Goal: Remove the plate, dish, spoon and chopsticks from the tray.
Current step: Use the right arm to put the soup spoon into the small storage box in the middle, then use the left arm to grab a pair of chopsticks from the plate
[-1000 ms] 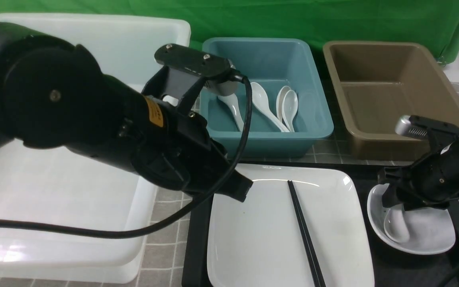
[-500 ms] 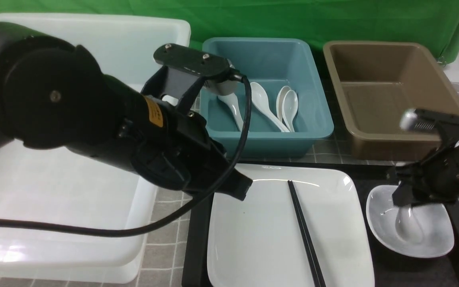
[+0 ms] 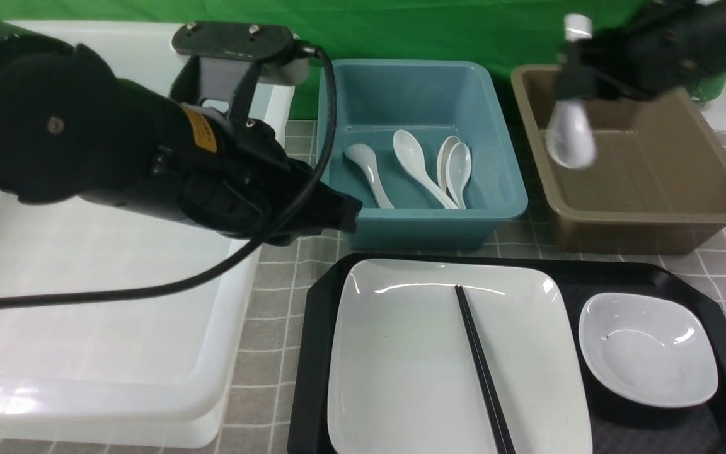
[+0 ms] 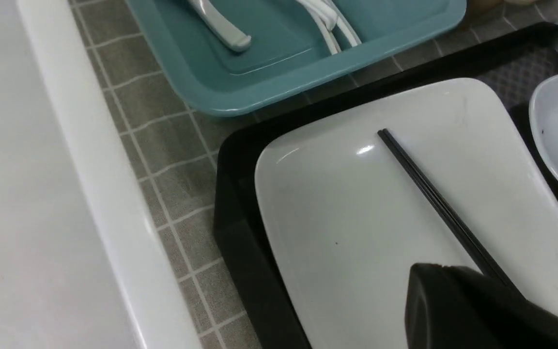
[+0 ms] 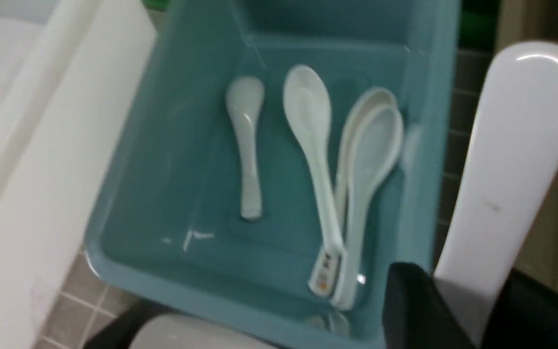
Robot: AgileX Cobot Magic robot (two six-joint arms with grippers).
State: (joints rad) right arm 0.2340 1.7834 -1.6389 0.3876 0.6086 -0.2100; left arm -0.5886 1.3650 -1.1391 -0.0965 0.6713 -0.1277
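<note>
The black tray (image 3: 316, 353) holds the large white plate (image 3: 401, 366), with the black chopsticks (image 3: 479, 372) lying across it. The small white dish (image 3: 650, 350) sits empty at the tray's right. My right gripper (image 3: 574, 82) is shut on the white spoon (image 3: 570, 142) and holds it high over the brown tub's left edge. The right wrist view shows the spoon (image 5: 511, 160) clamped between the fingers (image 5: 414, 310). My left gripper (image 3: 350, 217) is shut and empty, raised beside the teal tub's front left corner. In the left wrist view its tip (image 4: 453, 300) hovers over the plate (image 4: 356, 218) near the chopsticks (image 4: 434, 198).
The teal tub (image 3: 501, 183) behind the tray holds several white spoons (image 3: 413, 167). The brown tub (image 3: 653, 221) stands at the back right. A large white tub (image 3: 86, 315) fills the left side. Grey tiled table lies between them.
My right gripper lifted the spoon out of the dish and carried it up and back over the brown tub. My left arm rose and drew back left, off the plate.
</note>
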